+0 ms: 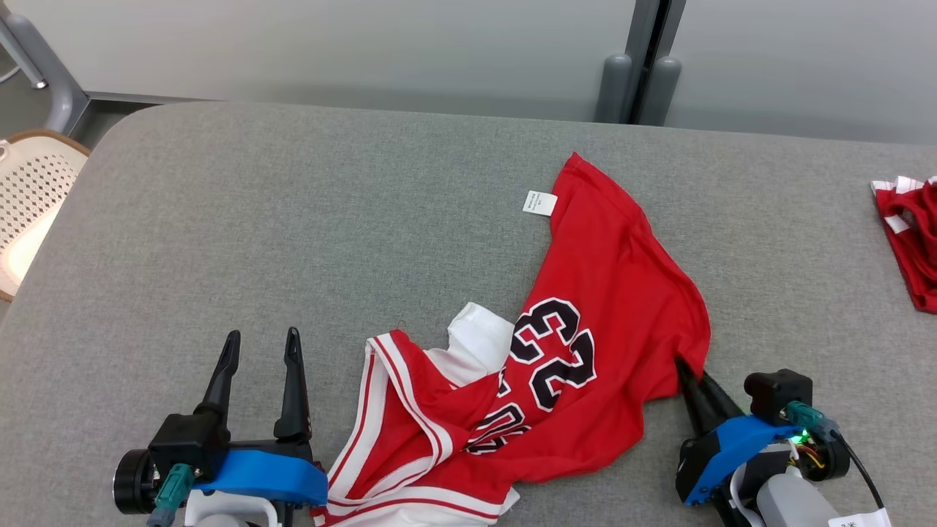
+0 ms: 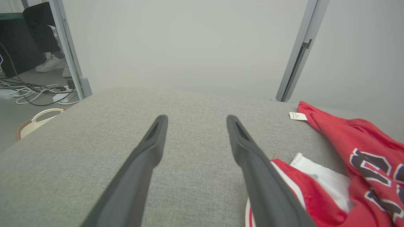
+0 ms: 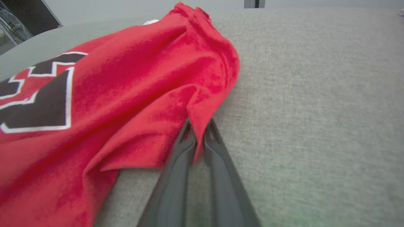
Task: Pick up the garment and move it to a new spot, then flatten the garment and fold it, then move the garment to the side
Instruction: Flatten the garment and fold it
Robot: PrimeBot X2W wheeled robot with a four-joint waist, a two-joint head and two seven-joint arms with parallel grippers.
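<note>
A red basketball jersey [image 1: 600, 293] with black number 23, white trim and a white tag lies crumpled on the grey table [image 1: 293, 219], stretching from the near edge toward the back. My right gripper [image 1: 684, 366] is shut on the jersey's right edge; in the right wrist view a fold of the red jersey [image 3: 126, 94] is pinched between the two fingers of the right gripper [image 3: 198, 126]. To the left of the jersey, my left gripper [image 1: 262, 337] stands open with nothing between its fingers. In the left wrist view the left gripper [image 2: 195, 121] is open above bare table, with the jersey [image 2: 347, 151] at right.
Another red and white garment [image 1: 911, 234] lies at the table's right edge. A pale perforated chair [image 1: 33, 197] stands off the table's left side. A grey wall with a post [image 1: 644, 66] runs behind. Cables and a person's white shoes [image 2: 52, 64] are on the floor at left.
</note>
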